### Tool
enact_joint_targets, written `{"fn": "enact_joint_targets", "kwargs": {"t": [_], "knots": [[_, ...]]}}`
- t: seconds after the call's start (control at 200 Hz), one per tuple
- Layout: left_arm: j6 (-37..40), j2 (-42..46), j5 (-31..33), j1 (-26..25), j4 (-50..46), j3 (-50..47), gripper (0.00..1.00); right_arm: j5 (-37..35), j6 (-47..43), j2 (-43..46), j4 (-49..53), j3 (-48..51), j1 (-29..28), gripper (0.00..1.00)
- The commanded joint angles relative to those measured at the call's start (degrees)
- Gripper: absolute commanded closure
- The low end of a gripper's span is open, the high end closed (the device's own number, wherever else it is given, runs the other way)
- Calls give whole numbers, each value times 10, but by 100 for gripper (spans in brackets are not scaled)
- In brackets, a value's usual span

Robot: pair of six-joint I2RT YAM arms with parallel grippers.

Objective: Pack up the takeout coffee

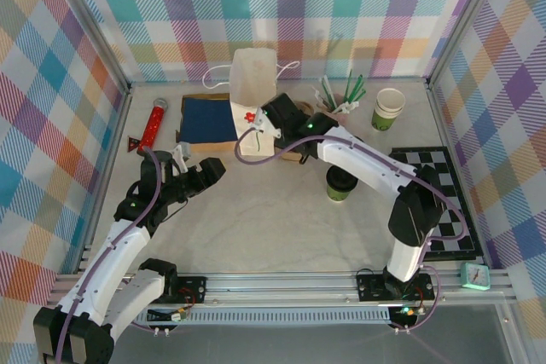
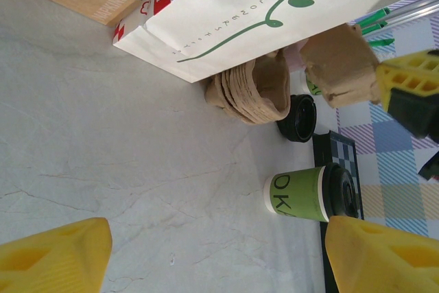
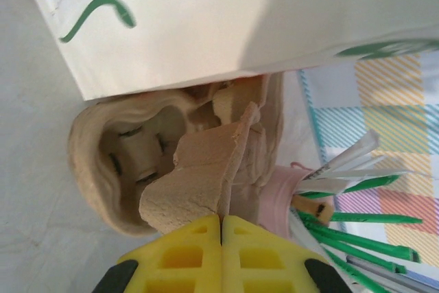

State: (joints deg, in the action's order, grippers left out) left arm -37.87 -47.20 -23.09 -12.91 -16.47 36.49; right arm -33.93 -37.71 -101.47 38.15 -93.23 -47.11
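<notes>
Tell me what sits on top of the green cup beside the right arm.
A round black lid closes the green cup. What the cup holds cannot be seen, because the lid covers it.

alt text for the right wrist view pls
The right gripper, its yellow fingers pressed together, pinches the edge of a brown moulded-pulp cup carrier in front of a stack of like carriers. A white paper bag with a green stem print spans the top; a pink holder of green and white straws is at the right.
</notes>
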Motion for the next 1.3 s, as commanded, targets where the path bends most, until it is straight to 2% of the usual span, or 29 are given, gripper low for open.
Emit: {"fn": "enact_joint_targets", "kwargs": {"t": [0.0,0.205,0.5,0.57,0.72,0.9,1.005,1.145,1.295], "knots": [[10,1,-6,10,0,15,19,-7,28,24,-8,38,-13,100],[7,-1,-6,10,0,14,19,45,65,27,7,68,-17,91],[11,11,0,10,-12,11,19,104,65,3,17,64,-12,87],[12,17,3,10,-18,11,19,110,67,-5,31,53,-10,83],[17,24,8,10,-28,8,19,137,69,1,58,35,-5,66],[17,22,8,11,-23,10,19,206,78,32,98,-3,25,59],[13,18,4,11,-13,12,19,271,86,44,123,-36,64,54],[9,8,0,11,-1,11,19,399,80,51,132,-54,116,40],[13,8,-4,11,-6,15,19,468,61,21,159,-85,157,39]]}}
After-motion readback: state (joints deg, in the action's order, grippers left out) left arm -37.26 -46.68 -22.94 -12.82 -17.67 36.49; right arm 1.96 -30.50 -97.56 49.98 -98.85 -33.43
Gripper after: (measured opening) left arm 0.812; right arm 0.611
